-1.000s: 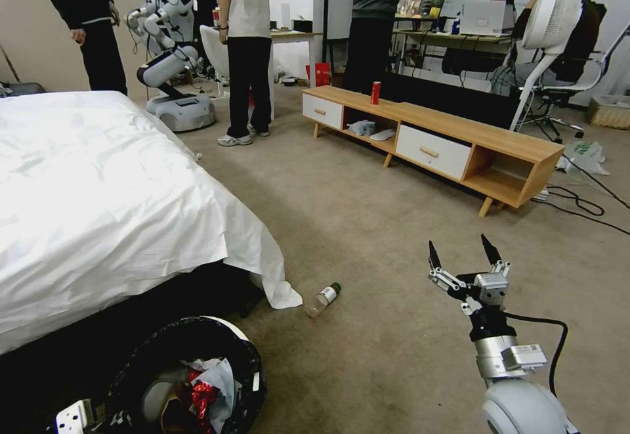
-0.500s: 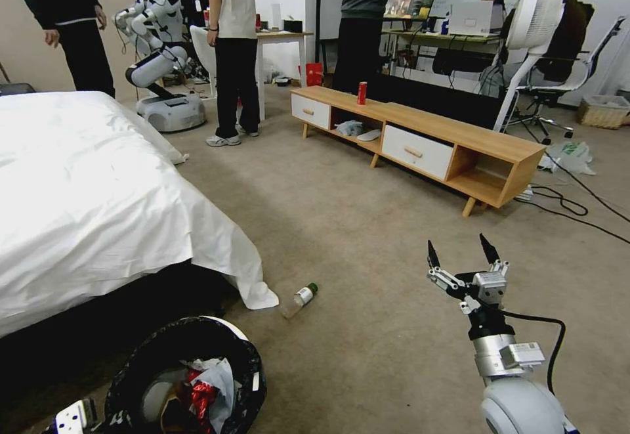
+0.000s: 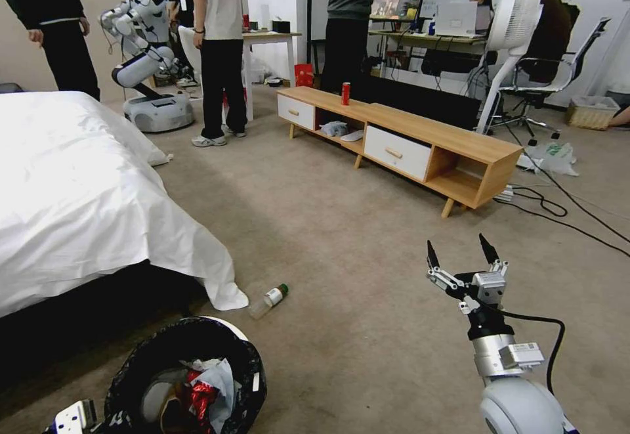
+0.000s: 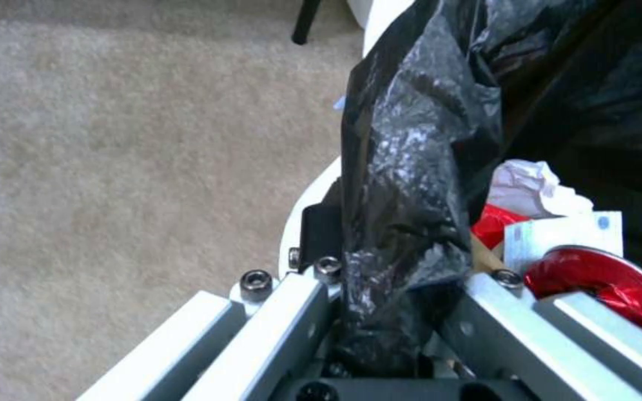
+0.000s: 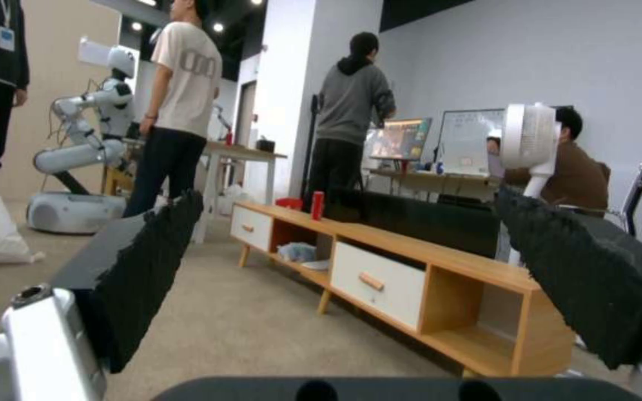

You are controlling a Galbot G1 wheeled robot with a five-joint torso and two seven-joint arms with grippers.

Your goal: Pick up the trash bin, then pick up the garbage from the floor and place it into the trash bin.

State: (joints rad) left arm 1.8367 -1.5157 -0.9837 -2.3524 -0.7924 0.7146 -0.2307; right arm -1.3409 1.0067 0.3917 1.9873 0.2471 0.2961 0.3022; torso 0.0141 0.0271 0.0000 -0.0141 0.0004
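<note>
The trash bin (image 3: 167, 348), lined with a black bag and white at the rim, hangs low at my left. My left gripper (image 4: 403, 278) is shut on its rim and the black bag (image 4: 418, 156). Inside lies garbage: a crumpled white tissue (image 4: 529, 186) and a crushed red can (image 4: 607, 284). On the carpet just past the bed's sheet corner lies a clear bottle with a green cap (image 3: 268, 299). It is well to the left of my right gripper (image 3: 461, 253), which is held above the floor, open and holding nothing, its black fingers (image 5: 142, 267) wide apart.
A bed with a white sheet (image 3: 79, 184) fills the left side. A low wooden cabinet (image 3: 407, 148) stands ahead with an upright red can (image 3: 346, 93) on top. Cables (image 3: 558, 207) trail on the right. Another robot (image 3: 147, 66) and standing people are behind. Open carpet lies between.
The whole view has shifted leftward, so the camera has moved; the bottle and bed now sit farther left in the picture. Both grippers hold the same pose.
</note>
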